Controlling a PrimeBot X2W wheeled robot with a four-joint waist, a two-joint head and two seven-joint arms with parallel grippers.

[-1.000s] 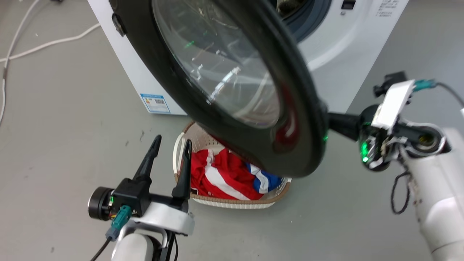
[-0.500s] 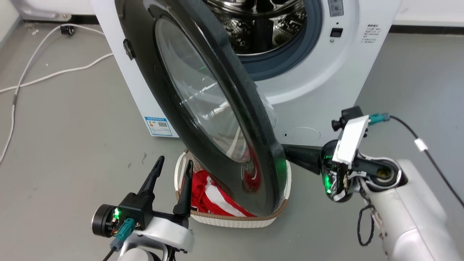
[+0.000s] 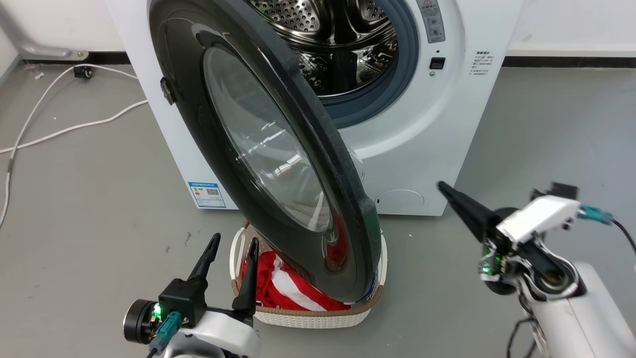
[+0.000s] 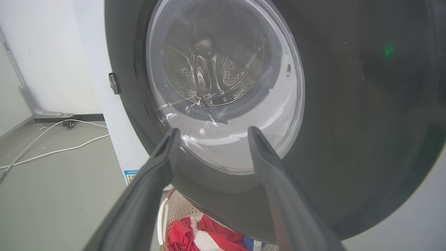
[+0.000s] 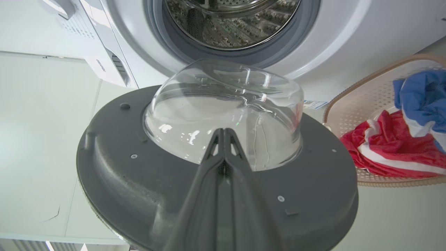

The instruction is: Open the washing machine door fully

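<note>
Left gripper [image 3: 233, 242] here, jaws spread wide, nothing between them. Straight ahead of the tips stands the washing machine door [image 3: 268, 164], swung well out from the washing machine [image 3: 422, 124], its glossy black face and glass window turned toward them. Just past those tips, lower down, sits the laundry basket [image 3: 308, 315] with red clothes [image 3: 293, 291] inside, tucked under the door's bottom edge. Over on my right gripper [image 3: 442, 187], the jaws are pressed together, empty, aimed at the door's grey inner side and its bulging glass bowl. There is a gap between tips and rim. Beyond the door, the steel drum [image 3: 338, 40] stands exposed.
</note>
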